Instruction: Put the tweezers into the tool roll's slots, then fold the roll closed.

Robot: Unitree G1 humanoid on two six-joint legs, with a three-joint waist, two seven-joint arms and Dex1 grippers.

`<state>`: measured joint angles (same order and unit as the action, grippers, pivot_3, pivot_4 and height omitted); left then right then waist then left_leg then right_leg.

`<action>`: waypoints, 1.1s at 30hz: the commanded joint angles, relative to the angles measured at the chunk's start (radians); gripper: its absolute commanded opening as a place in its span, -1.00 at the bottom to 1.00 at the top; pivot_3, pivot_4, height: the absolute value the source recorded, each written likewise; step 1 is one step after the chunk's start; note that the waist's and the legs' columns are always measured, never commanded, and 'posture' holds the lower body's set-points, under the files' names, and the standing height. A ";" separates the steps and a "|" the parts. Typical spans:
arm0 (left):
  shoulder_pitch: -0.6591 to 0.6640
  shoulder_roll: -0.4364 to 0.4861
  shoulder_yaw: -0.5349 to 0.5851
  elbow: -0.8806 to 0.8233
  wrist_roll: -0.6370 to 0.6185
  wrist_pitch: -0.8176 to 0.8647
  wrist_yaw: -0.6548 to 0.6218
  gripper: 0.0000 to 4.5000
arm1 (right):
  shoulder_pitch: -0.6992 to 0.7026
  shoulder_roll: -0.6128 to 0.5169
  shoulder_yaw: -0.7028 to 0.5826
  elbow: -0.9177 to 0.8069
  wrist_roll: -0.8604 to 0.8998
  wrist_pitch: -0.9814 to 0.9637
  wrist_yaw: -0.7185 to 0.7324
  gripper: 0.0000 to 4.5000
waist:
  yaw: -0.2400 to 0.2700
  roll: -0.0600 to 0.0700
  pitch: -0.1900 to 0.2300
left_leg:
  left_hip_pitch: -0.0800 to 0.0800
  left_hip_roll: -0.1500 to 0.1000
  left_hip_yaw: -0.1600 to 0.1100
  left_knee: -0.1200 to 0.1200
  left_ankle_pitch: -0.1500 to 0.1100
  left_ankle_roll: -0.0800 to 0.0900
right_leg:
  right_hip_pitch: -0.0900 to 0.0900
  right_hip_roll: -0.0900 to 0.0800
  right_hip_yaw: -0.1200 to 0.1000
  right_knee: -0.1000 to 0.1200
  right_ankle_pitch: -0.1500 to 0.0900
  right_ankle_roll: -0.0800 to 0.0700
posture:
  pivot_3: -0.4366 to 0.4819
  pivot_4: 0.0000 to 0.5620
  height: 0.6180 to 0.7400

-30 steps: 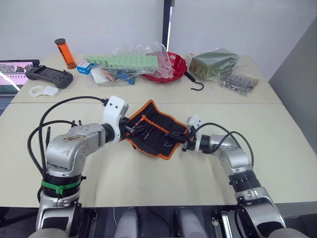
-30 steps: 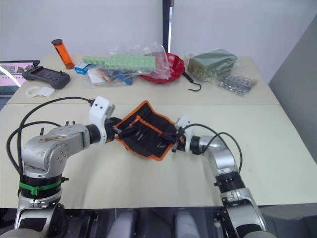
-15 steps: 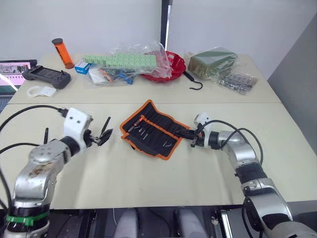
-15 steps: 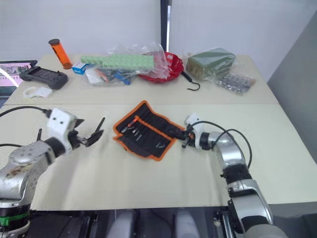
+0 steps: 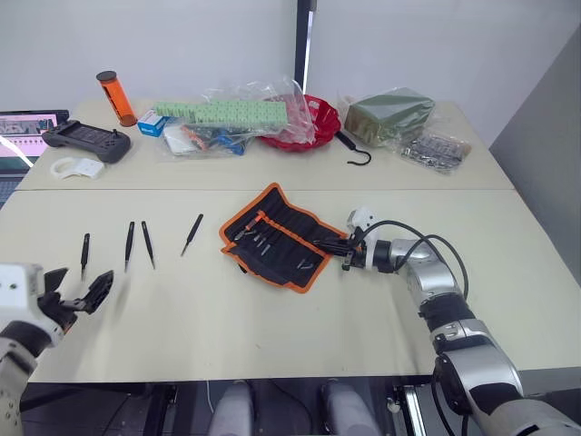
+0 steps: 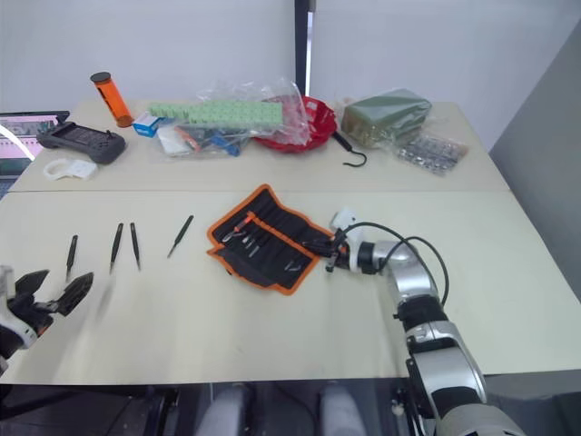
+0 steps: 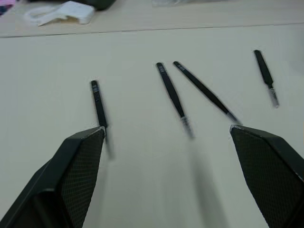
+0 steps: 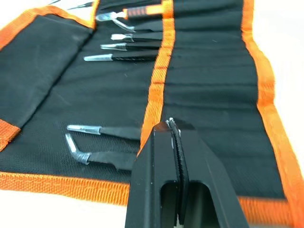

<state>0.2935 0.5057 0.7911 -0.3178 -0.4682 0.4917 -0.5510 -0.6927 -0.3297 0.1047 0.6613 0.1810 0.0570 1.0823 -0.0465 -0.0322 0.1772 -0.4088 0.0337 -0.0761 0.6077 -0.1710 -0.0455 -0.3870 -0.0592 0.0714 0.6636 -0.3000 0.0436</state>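
On the cream surface (image 5: 272, 309), my right pincer (image 5: 346, 255) sits w/ fingers pressed together at the near-right edge of the tool roll (image 5: 280, 238), which lies unfolded mid-surface, several tools tucked in the slots (image 8: 142, 85). Four loose tweezers (image 5: 129, 243) lie in a row well to the roll's left. My left pincer (image 5: 80, 289) hovers w/ fingers spread wide, holding nothing, nearer me than those tweezers. A game controller (image 5: 89, 141) & black hook (image 5: 355, 150) sit at back.
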 commanded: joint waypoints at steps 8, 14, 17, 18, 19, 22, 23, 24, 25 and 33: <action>0.129 -0.103 0.103 -0.061 -0.043 -0.075 0.099 0.99 | -0.031 0.011 0.044 0.057 -0.069 -0.009 -0.012 -1.00 | 0.003 -0.001 -0.001 | 0.001 0.000 0.000 0.001 0.000 0.000 | 0.001 0.000 0.000 0.000 0.000 -0.001 | -0.05 -0.47 1.00; 0.165 -0.134 0.136 -0.082 -0.109 -0.044 0.148 0.99 | -0.027 0.017 0.054 0.074 -0.076 -0.014 -0.015 -1.00 | 0.001 -0.002 -0.002 | 0.003 0.001 0.000 0.000 0.000 0.000 | 0.002 0.001 0.000 0.000 0.000 -0.001 | -0.05 -0.47 1.00; 0.196 -0.134 0.122 -0.091 -0.117 -0.033 0.150 0.99 | -0.025 0.018 0.057 0.071 -0.076 -0.013 -0.010 -1.00 | 0.000 -0.004 -0.002 | 0.003 0.000 0.000 0.000 0.000 0.000 | 0.002 0.001 0.000 0.000 0.000 -0.001 | -0.05 -0.47 1.00; 0.192 -0.129 0.120 -0.081 -0.121 -0.029 0.152 0.99 | -0.024 0.018 0.058 0.069 -0.076 -0.013 -0.010 -1.00 | 0.000 -0.004 -0.003 | 0.003 0.001 0.000 0.000 0.000 0.000 | 0.002 0.001 0.000 0.000 0.000 -0.001 | -0.05 -0.47 1.00; 0.189 -0.125 0.119 -0.073 -0.126 -0.027 0.155 0.99 | -0.024 0.019 0.058 0.069 -0.076 -0.012 -0.010 -1.00 | 0.001 -0.004 -0.003 | 0.003 0.001 0.000 0.000 0.000 0.000 | 0.002 0.001 0.000 0.000 0.000 -0.001 | -0.05 -0.47 1.00; 0.127 -0.092 0.104 -0.047 -0.142 0.011 0.196 0.99 | -0.022 0.020 0.057 0.061 -0.072 -0.006 -0.011 -1.00 | 0.002 -0.004 -0.003 | 0.003 0.001 0.000 0.000 0.000 0.000 | 0.002 0.001 0.000 0.000 0.000 -0.001 | -0.05 -0.47 1.00; 0.091 -0.074 0.094 -0.024 -0.136 0.024 0.215 0.99 | -0.021 0.021 0.053 0.056 -0.068 -0.001 -0.015 -1.00 | 0.002 -0.004 -0.003 | 0.003 0.001 0.000 0.000 0.000 0.000 | 0.002 0.001 0.000 0.000 0.000 -0.001 | -0.05 -0.47 1.00; 0.049 -0.056 0.086 0.008 -0.139 0.047 0.235 0.99 | -0.020 0.022 0.050 0.052 -0.066 0.002 -0.018 -1.00 | 0.004 -0.004 -0.003 | 0.003 0.000 0.000 0.000 0.000 0.000 | 0.002 0.001 0.000 0.001 0.000 -0.001 | -0.05 -0.47 1.00; 0.010 -0.039 0.077 0.039 -0.137 0.065 0.251 0.99 | -0.018 0.022 0.049 0.049 -0.065 0.003 -0.020 -1.00 | 0.004 -0.004 -0.003 | 0.003 0.000 0.000 0.000 0.000 0.000 | 0.003 0.001 0.000 0.001 0.000 -0.001 | -0.05 -0.47 1.00; -0.187 0.113 -0.059 0.271 -0.048 0.094 0.234 0.99 | 0.009 0.009 0.040 -0.009 -0.059 0.033 -0.031 -1.00 | 0.001 -0.005 -0.003 | 0.003 0.001 0.000 -0.001 0.000 0.000 | 0.001 0.001 -0.001 0.001 0.000 -0.001 | -0.05 -0.47 1.00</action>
<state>0.1254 0.5941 0.7377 -0.0760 -0.5333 0.6097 -0.3071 -0.7095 -0.3088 0.1424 0.6627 0.1320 0.0642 1.0572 -0.0457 -0.0371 0.1740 -0.4059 0.0343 -0.0764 0.6062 -0.1711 -0.0457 -0.3860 -0.0578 0.0702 0.6645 -0.2997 0.0424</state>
